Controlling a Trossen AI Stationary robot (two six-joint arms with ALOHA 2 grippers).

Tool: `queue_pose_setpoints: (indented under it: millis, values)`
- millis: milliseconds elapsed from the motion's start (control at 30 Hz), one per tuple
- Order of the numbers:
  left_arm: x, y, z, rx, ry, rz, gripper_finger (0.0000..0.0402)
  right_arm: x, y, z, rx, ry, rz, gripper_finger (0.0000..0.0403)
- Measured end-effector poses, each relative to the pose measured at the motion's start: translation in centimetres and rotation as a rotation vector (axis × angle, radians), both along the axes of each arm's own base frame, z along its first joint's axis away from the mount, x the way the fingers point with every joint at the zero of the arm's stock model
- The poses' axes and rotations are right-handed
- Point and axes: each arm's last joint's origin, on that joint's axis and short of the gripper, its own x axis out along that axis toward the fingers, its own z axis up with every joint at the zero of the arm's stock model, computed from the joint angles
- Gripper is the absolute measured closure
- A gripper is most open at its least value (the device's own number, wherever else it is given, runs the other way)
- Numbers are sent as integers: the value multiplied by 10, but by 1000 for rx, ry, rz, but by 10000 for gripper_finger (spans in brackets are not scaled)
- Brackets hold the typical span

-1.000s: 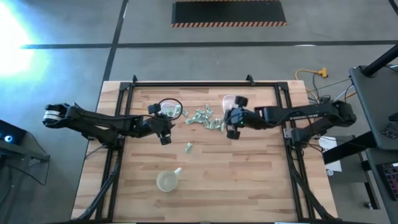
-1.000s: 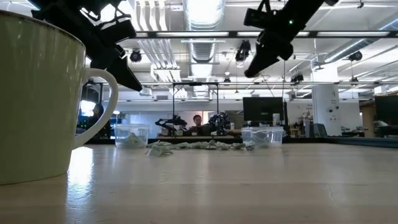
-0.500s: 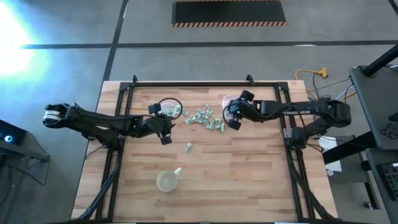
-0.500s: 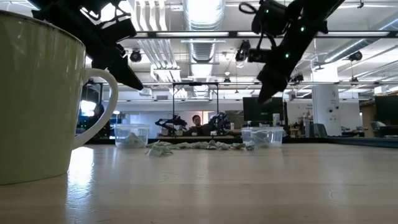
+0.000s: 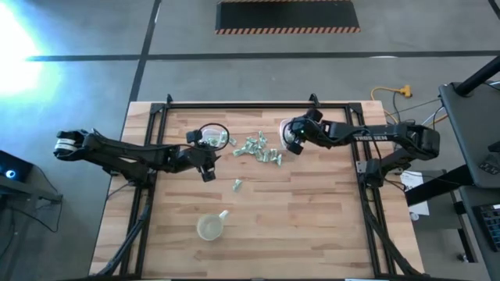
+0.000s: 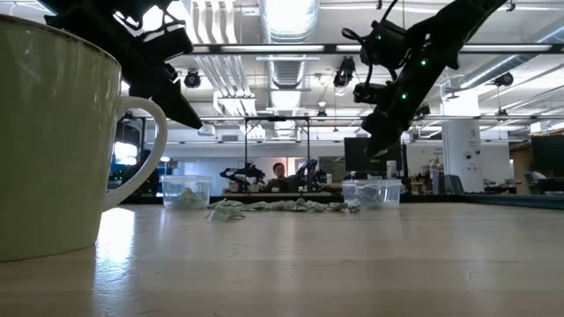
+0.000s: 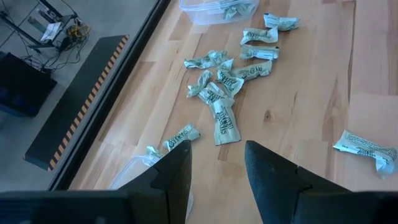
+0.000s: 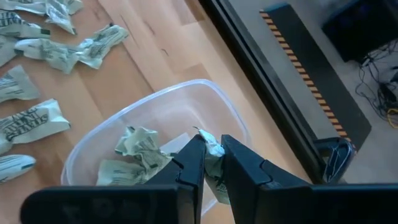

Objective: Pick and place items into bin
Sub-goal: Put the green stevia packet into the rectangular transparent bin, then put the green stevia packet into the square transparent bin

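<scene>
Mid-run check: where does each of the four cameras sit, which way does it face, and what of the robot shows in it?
High: overhead, straight down; both arms, left gripper, right gripper, the packets.
Low: tabletop height, level across; cup up close, arms overhead.
Left wrist: past its open fingers at the packets.
Right wrist: above a clear bin, its fingers pinching a packet.
Shared: the packets appear in high and left wrist views.

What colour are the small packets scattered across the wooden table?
Pale green packets with dark print, clearest in the left wrist view.
</scene>
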Motion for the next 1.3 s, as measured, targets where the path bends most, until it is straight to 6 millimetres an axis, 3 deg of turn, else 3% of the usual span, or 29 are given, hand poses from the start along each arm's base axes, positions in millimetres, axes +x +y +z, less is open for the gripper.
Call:
queue_pose_setpoints:
  millis: [600,767,1000,1300]
  values:
    - [1,0,1,4,-17,-6,268,4,4,3,78,-61,104,267]
    - [2,-2,1,-38,-20,-50,268,10,15,1,214,-151,289,265]
    - [14,-9,0,-190,-89,-245,268,12,34,-8,300,-168,513,277]
    - [39,-13,-33,-274,14,-337,268,4,44,-27,304,-150,559,292]
